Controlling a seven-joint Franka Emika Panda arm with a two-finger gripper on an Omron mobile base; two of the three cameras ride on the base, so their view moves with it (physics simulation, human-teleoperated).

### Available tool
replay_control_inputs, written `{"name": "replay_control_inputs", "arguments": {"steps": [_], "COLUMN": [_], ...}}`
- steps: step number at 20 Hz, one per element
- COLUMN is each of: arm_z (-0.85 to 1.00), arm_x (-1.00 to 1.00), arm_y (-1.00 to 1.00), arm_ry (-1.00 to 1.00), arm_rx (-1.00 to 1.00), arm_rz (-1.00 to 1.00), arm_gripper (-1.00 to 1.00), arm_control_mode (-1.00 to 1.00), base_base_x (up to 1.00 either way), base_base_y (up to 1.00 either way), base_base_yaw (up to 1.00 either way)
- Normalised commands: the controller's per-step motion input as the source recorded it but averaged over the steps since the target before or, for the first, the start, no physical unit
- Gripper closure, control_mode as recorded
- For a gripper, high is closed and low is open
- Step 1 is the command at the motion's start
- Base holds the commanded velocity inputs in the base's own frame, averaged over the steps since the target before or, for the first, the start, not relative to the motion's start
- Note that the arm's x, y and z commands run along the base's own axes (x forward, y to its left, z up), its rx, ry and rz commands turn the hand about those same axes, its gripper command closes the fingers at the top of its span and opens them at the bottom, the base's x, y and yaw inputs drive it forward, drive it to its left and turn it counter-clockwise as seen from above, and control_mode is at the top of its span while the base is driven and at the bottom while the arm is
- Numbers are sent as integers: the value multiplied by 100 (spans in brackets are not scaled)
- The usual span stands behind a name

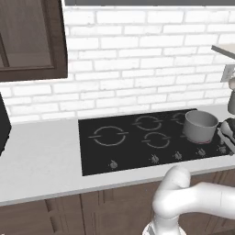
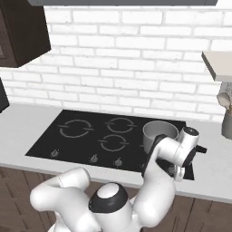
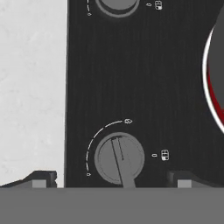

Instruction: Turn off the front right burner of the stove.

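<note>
The table (image 1: 41, 160) is a pale grey speckled slab running along a white brick wall above dark wood cabinet fronts. The stove (image 1: 133, 153) is set flush into it, a black glass rectangle with a row of knobs (image 1: 155, 159) along its front edge. A grey saucepan (image 1: 200, 125) stands on the front right burner (image 3: 214, 78), whose rim glows red. A grey utensil jar (image 2: 226, 123) stands on the table near the right end.

Arm bent low, hand (image 3: 112, 179) spread wide, pointing down.
</note>
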Motion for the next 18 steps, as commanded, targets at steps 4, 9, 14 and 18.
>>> {"name": "replay_control_inputs", "arguments": {"steps": [4, 9, 14, 18], "arm_z": [0, 0, 0, 0], "arm_x": [-1, 0, 1, 0], "arm_y": [2, 17, 2, 0], "arm_ry": [0, 0, 0, 0], "arm_rx": [0, -1, 0, 0], "arm_rz": [0, 0, 0, 0], "arm_gripper": [-100, -100, -100, 100], "arm_control_mode": [-100, -100, -100, -100], "base_base_x": [0, 0, 0, 0], "base_base_y": [0, 0, 0, 0], "base_base_yaw": [0, 0, 0, 0]}}
